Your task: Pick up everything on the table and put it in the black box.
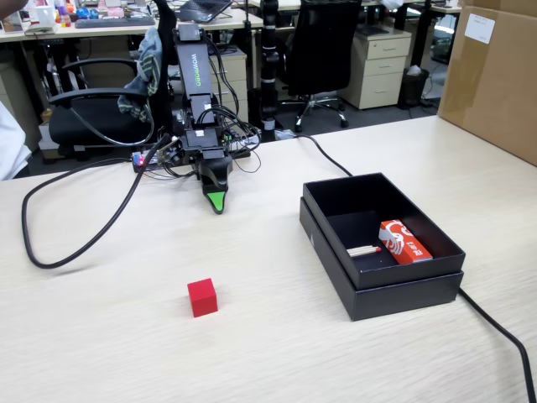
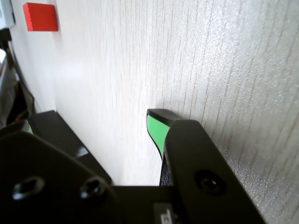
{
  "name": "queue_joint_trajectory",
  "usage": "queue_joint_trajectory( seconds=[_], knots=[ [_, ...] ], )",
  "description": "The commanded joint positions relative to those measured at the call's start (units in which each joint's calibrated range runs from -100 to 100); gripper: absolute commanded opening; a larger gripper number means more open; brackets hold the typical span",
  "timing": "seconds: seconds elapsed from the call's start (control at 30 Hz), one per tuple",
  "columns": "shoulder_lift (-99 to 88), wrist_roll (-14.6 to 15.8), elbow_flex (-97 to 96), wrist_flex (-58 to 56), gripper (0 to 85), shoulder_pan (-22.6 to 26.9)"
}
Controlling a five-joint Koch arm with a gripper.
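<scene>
Bench (image 1: 109, 336): light beige wood-grain top, carrying all items listed.

Red cube (image 1: 202, 297): small, plain, sitting alone on the bench in the fixed view, left of the black box and well apart from it; also seen at the top left corner of the wrist view (image 2: 41, 17), untouched.

Black box (image 1: 446, 250): shallow, matte, thin upright walls, nested in a slightly wider black tray; right of centre in the fixed view. Contents: orange-red packet (image 1: 404, 241) with white print, plus a small pale strip beside it, too small to identify.

Arm: black, folded low at the far edge of the bench, cables trailing around its base.

Gripper (image 1: 217, 201): green-tipped, pointing down at the bench surface, well apart from the cube. Empty. Jaws look close together in the fixed view, and whether they are parted cannot be told; the wrist view shows one green-faced fingertip (image 2: 156, 128) clearly.

Black cable (image 1: 50, 252): looping across the left of the bench.

Brown cardboard carton (image 1: 495, 75): far right.
</scene>
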Motion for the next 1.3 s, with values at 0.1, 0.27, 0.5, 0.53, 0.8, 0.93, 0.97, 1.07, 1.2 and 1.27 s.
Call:
queue_joint_trajectory(
  seconds=[0.1,0.27,0.5,0.53,0.8,0.93,0.97,1.07,1.2,1.27],
  knots=[
    [-1.7,3.7,0.0,-3.2,48.7,0.6],
    [-1.6,3.7,0.1,-3.2,48.7,0.6],
    [-1.6,3.9,0.1,-3.2,48.5,0.6],
    [-1.6,3.8,0.1,-3.2,48.5,0.6],
    [-1.5,3.5,0.3,-3.2,48.1,0.6],
    [-1.3,3.6,0.8,-3.2,48.1,0.5],
    [-1.2,3.5,0.9,-3.2,47.9,0.5],
    [-1.2,3.3,2.6,-6.4,47.9,0.5],
    [-1.6,3.4,7.5,-13.6,47.9,0.4],
    [-1.7,3.4,9.9,-16.4,47.9,0.4]
  ],
)
